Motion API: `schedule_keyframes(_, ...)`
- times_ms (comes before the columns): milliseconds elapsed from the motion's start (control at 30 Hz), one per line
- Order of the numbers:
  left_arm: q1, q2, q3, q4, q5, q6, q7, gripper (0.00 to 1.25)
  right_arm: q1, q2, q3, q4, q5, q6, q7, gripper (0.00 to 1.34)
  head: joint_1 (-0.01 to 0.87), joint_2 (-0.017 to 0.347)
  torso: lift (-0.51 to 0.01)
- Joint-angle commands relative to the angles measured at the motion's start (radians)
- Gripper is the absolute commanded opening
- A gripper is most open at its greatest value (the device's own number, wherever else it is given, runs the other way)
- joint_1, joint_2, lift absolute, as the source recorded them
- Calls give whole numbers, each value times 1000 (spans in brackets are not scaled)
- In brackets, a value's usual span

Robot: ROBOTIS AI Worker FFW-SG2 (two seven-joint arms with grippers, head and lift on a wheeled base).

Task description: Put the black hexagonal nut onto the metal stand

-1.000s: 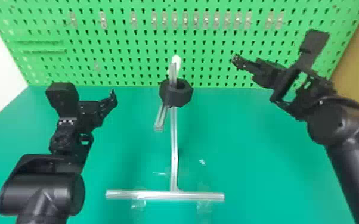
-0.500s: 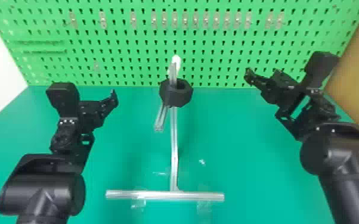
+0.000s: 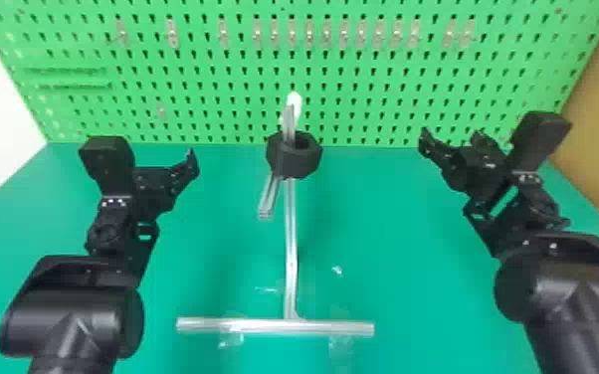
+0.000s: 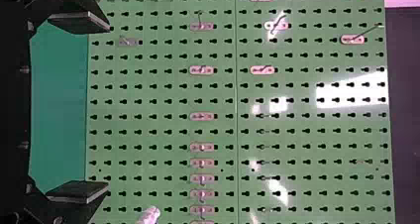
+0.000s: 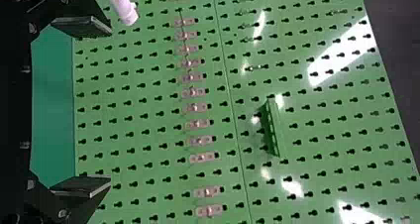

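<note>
The black hexagonal nut is sitting on the metal stand, so left pincer and right pincer, both spread, should be avoiding it.

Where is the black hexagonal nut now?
In the head view, the black hexagonal nut sits around the upper part of the metal stand, near the middle, between the left and right pincers.

No words, labels, brand names, numbers or signs can be read on anything in the head view or in either of the two wrist views.
</note>
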Motion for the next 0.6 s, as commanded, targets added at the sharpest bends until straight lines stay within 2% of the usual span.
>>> schedule_keyframes(0,-1,0,-3,0,-1,2,0,1092,28,-4,24,2,16,-67,-36,1111,693,81,-1)
schedule_keyframes(567,-5,-1,-6,0,-9,12,0,1092,80,-11,58,20,52,-145,-77,1111,693,81,-1)
